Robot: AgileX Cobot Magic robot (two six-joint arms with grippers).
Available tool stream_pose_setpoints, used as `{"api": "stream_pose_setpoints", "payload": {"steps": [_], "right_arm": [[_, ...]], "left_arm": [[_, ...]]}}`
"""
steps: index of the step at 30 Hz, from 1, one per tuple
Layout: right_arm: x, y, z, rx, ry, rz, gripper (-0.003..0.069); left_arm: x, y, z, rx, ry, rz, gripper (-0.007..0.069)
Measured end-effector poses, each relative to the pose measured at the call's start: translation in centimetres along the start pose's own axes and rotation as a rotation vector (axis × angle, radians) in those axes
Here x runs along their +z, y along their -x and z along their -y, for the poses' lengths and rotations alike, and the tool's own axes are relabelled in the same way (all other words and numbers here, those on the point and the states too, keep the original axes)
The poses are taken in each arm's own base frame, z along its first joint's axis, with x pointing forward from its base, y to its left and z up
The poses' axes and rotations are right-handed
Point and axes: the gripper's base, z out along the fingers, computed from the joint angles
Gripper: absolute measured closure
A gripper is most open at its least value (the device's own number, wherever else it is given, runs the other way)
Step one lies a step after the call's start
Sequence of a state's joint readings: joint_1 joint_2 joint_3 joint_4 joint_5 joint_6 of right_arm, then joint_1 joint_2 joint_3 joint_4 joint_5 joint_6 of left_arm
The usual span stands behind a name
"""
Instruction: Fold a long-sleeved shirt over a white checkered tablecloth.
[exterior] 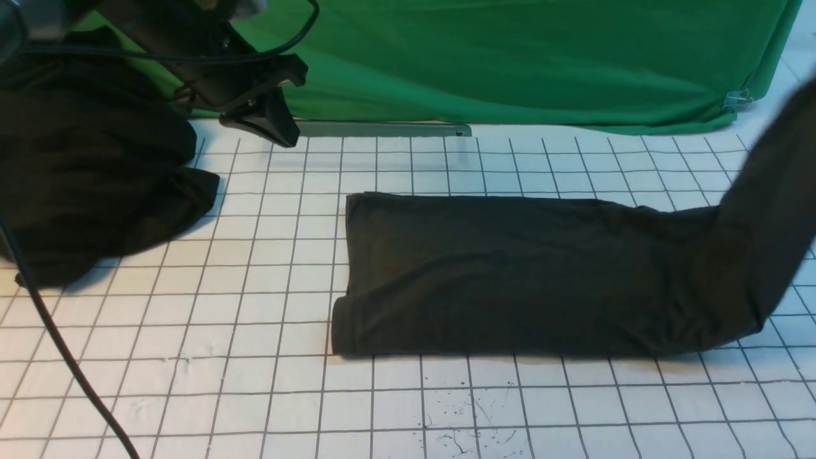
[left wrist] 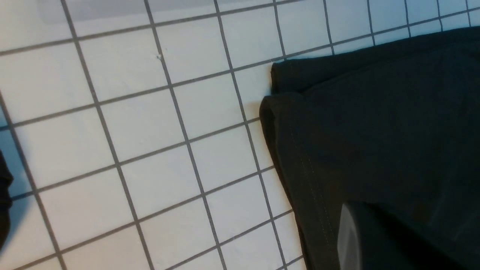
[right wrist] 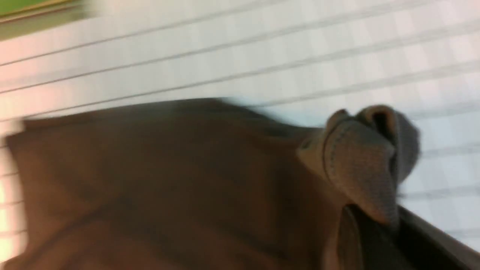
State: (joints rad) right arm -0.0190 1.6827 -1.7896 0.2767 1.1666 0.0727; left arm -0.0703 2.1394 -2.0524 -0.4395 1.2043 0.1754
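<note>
Draping from right jaws: long-sleeved shirt (exterior: 510, 274)

Black cloth heap (exterior: 95, 172): shapeless, crumpled, at the desk's (exterior: 774, 105) far-left corner.
Green backdrop (exterior: 510, 57): plain fabric hanging along the far edge.
Grey strip (exterior: 382, 130): flat at the backdrop's foot.
Metal clip (exterior: 736, 100): on the backdrop's right hem.

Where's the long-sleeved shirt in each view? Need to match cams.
Front: shirt lies centre-right, its right end raised towards the upper right edge.
Left wrist: shirt fills about half the picture, hemmed corner near the middle.
Right wrist: shirt, blurred, fills most of the picture.
Shared landmark: tablecloth grid lines.
</note>
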Motion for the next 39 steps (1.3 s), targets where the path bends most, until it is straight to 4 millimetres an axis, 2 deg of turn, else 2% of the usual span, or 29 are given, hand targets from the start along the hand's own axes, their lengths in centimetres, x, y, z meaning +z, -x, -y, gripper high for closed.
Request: {"api": "stream_pose_setpoints", "payload": {"steps": [2, 5, 6, 8, 10, 11, 12, 15, 16, 19, 20, 21, 22, 24, 25, 27, 29, 30, 31, 32, 34, 36, 39], "right_arm": [[1.3, -0.7, -4.0, -0.058, 0.070, -0.004, 0.0630], [4.5, -2.8, -10.7, -0.150, 0.180, -0.024, 0.0629], [4.7, -2.8, -11.1, -0.155, 0.188, -0.017, 0.0629], [7.2, -4.4, -14.7, -0.199, 0.244, -0.026, 0.0628], [9.7, -5.9, -17.2, -0.228, 0.278, -0.042, 0.0624], [12.0, -7.2, -19.1, -0.239, 0.300, -0.046, 0.0618], [12.3, -7.3, -19.3, -0.237, 0.305, -0.038, 0.0617], [17.2, -10.0, -21.9, -0.211, 0.329, -0.043, 0.0589], [18.3, -10.5, -22.3, -0.203, 0.332, -0.041, 0.0577], [21.5, -12.4, -23.4, -0.177, 0.340, -0.037, 0.0487], [21.5, -12.4, -23.4, -0.176, 0.342, -0.033, 0.0487], [22.4, -12.9, -23.6, -0.170, 0.341, -0.039, 0.0412], [22.5, -13.1, -23.6, -0.170, 0.340, -0.043, 0.0370], [22.3, -13.0, -23.6, -0.168, 0.338, -0.048, 0.0251], [22.2, -12.9, -23.5, -0.168, 0.338, -0.047, 0.0243], [21.3, -12.4, -23.3, -0.170, 0.335, -0.054, 0.0180], [19.3, -11.1, -22.8, -0.201, 0.329, -0.067, 0.0145], [17.6, -9.8, -22.2, -0.230, 0.328, -0.063, 0.0142], [17.3, -9.8, -22.1, -0.237, 0.324, -0.074, 0.0142], [15.3, -8.4, -21.2, -0.275, 0.319, -0.072, 0.0148], [12.5, -7.2, -19.6, -0.329, 0.293, -0.119, 0.0168], [9.3, -6.0, -17.3, -0.396, 0.245, -0.180, 0.0205], [5.6, -4.5, -14.2, -0.452, 0.154, -0.154, 0.0262]], "left_arm": [[0.1, 0.0, 0.0, -0.001, 0.001, 0.000, 0.0620], [0.2, 0.0, -0.1, 0.000, -0.003, -0.002, 0.0620], [0.2, 0.0, -0.1, -0.001, -0.005, -0.002, 0.0620], [0.4, 0.0, -0.1, -0.003, -0.008, -0.004, 0.0620], [0.4, -0.1, -0.1, -0.004, -0.009, -0.009, 0.0620], [0.5, -0.1, -0.1, -0.004, -0.010, -0.015, 0.0620], [0.5, -0.1, -0.1, -0.004, -0.010, -0.015, 0.0620], [0.8, -0.2, -0.2, -0.007, -0.013, -0.024, 0.0620], [0.9, -0.2, -0.2, -0.010, -0.018, -0.025, 0.0620], [1.5, -0.2, -0.3, -0.023, -0.037, -0.033, 0.0620], [1.5, -0.2, -0.3, -0.024, -0.039, -0.033, 0.0620], [1.7, -0.2, -0.3, -0.029, -0.047, -0.036, 0.0620], [1.9, -0.2, -0.4, -0.032, -0.049, -0.039, 0.0620], [2.1, -0.3, -0.5, -0.035, -0.051, -0.043, 0.0620], [2.1, -0.3, -0.5, -0.035, -0.051, -0.043, 0.0620], [2.1, -0.3, -0.5, -0.035, -0.051, -0.043, 0.0620], [2.0, -0.2, -0.4, -0.033, -0.050, -0.042, 0.0620], [1.8, -0.2, -0.3, -0.034, -0.048, -0.038, 0.0620], [1.7, -0.2, -0.3, -0.033, -0.046, -0.036, 0.0620], [1.2, -0.2, -0.2, -0.040, -0.039, -0.028, 0.0619], [-0.1, -0.1, 0.3, -0.045, -0.025, -0.005, 0.0613], [-2.0, -0.2, 0.9, -0.044, -0.003, 0.027, 0.0606], [-4.1, -1.2, 1.7, -0.044, 0.036, 0.037, 0.0584]]}}
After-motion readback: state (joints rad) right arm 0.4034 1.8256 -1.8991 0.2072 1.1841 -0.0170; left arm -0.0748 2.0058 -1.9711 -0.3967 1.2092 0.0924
